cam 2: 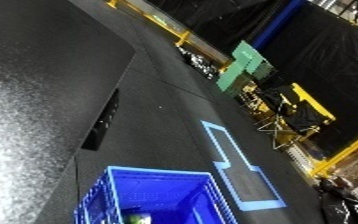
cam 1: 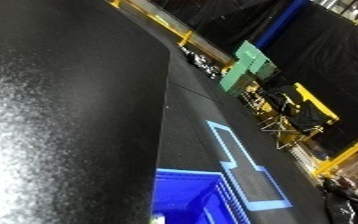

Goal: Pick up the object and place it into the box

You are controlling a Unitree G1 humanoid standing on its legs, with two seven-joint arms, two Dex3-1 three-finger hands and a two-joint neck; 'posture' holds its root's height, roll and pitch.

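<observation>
Bin (cam 2: 158, 192) — blue, low in view, small object (cam 2: 141, 218) inside.

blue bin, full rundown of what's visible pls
The blue plastic bin sits at the bottom of the tilted right eye view, cut off by the lower edge. It is open-topped with a thick rim and ribbed or slotted walls, and stands on the dark grey floor beside a light blue taped outline. A small greenish object shows inside, too unclear to identify. No hand is visible.
</observation>
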